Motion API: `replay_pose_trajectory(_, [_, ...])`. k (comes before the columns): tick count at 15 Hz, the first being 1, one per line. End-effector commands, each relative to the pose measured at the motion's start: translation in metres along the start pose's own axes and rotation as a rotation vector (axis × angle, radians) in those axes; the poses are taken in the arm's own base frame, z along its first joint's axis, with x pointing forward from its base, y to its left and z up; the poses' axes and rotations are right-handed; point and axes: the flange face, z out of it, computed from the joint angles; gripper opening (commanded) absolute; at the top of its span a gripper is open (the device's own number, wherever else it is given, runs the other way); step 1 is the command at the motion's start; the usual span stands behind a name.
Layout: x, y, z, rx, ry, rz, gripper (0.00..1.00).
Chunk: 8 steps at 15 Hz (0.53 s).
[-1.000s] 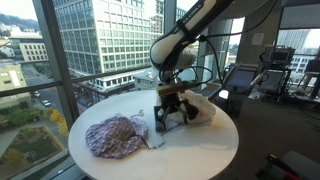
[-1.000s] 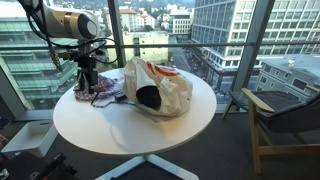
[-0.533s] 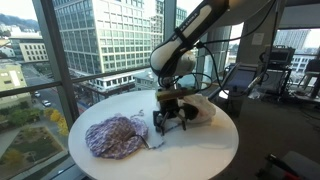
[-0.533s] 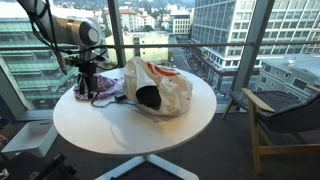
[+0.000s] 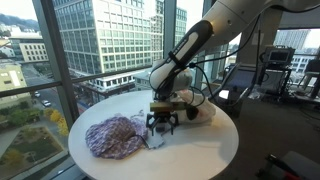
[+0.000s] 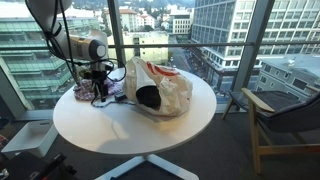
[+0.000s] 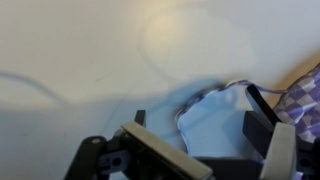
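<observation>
A purple patterned cloth (image 5: 113,136) lies bunched on the round white table (image 5: 205,152); the same cloth (image 6: 84,92) shows beside the arm in both exterior views. My gripper (image 5: 160,126) hangs low over the cloth's edge nearest the bag, jaws open and pointing down. In the wrist view the gripper (image 7: 205,142) straddles a pale, light-blue patch beside the cloth (image 7: 215,122), with the purple print (image 7: 305,95) at the right edge. Nothing is held. In an exterior view the gripper (image 6: 100,95) partly hides the cloth.
A white plastic bag (image 6: 160,88) with red print and a dark opening lies near the table's middle, just behind the gripper (image 5: 202,108). Windows run close behind the table. A chair (image 6: 285,115) stands off to one side.
The arm has swung from beside the bag toward the purple cloth and come down lower over its edge. The jaws stayed open.
</observation>
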Motion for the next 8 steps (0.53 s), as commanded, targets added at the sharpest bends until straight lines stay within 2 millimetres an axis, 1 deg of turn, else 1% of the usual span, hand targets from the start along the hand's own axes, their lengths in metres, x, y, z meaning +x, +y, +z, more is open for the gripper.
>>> replay_pose_trajectory(1, [0.027,-0.020,-0.003,0.038,0.134,0.054,1.00])
replay_pose_trajectory(4, [0.049,-0.023,0.002,0.017,0.221,0.078,1.00])
replay_pose_trajectory(8, [0.074,-0.016,0.014,-0.057,0.312,0.099,1.00])
